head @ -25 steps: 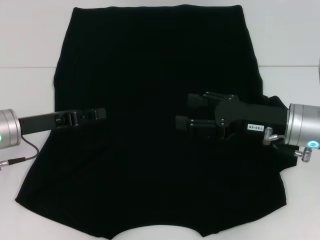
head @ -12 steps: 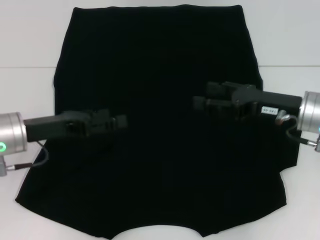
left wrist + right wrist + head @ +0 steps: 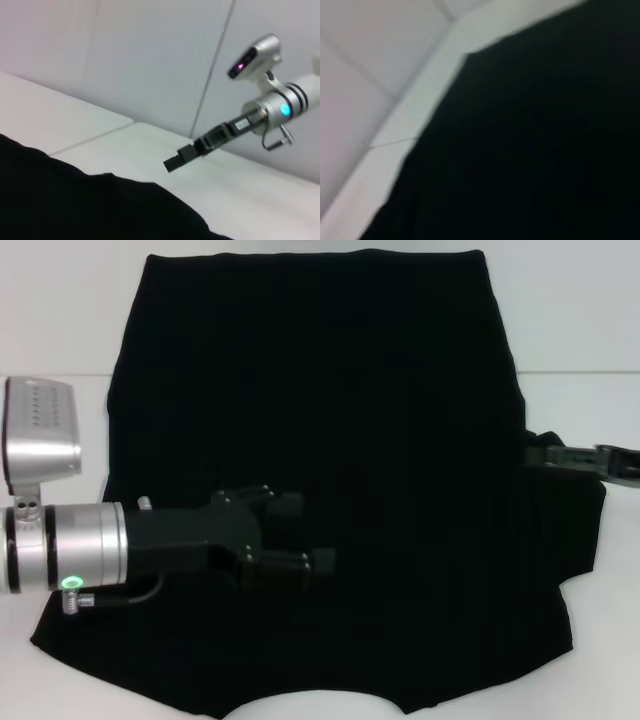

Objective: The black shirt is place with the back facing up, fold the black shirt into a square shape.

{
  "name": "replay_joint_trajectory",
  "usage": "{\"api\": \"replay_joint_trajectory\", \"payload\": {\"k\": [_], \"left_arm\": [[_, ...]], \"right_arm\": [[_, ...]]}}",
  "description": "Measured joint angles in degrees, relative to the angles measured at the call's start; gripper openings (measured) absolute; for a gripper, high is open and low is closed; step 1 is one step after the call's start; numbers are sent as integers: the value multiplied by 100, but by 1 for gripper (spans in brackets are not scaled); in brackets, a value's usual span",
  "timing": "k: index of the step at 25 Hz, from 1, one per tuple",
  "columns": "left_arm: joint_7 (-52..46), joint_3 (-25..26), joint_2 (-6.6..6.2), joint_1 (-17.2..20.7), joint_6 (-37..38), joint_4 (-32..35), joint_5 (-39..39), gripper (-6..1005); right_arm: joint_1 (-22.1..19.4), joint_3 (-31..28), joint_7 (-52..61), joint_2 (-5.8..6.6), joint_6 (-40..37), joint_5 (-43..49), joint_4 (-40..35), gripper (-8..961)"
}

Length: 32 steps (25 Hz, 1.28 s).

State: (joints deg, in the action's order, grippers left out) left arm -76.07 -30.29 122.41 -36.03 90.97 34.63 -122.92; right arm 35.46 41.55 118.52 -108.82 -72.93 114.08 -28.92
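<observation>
The black shirt [image 3: 330, 390] lies spread flat on the white table [image 3: 60, 320], plain side up with no lettering showing. Its wide hem runs along the far edge, and a fold of cloth sticks out at the right [image 3: 575, 530]. My left gripper [image 3: 303, 532] hovers over the shirt's near-left part, open, with nothing between its fingers. My right gripper [image 3: 540, 453] is at the shirt's right edge, seen edge-on. The left wrist view shows the right gripper [image 3: 173, 162] above the table beyond the shirt [image 3: 75, 210]. The right wrist view shows only the shirt [image 3: 545, 150], table and wall.
White table [image 3: 590, 330] shows on both sides of the shirt and behind it, with a seam line across it. The left arm's silver wrist and camera housing [image 3: 40, 430] sit over the table at the shirt's left edge.
My left gripper has swung right and toward the near edge, turning as it went. My right arm has drawn back from the shirt's middle to its right edge.
</observation>
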Motion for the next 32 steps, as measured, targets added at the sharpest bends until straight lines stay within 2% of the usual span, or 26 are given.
{"api": "replay_joint_trajectory", "payload": {"k": [6,11,23,32], "left_arm": [[115,-135,23,-7,-63,-1,8,933],[127,-136,32,-5,-78,0,18,932],[115,-139,44,-10,-106,-1,24,931],[90,-132,42,-9,-222,0,23,929]], "right_arm": [[-472,-61,1014,193,286,415,-260,849],[-531,-272,1389,226,352,884,-275,845],[-208,-251,1509,-21,662,1442,-215,835],[-161,-232,1514,-88,801,1457,-82,828]]}}
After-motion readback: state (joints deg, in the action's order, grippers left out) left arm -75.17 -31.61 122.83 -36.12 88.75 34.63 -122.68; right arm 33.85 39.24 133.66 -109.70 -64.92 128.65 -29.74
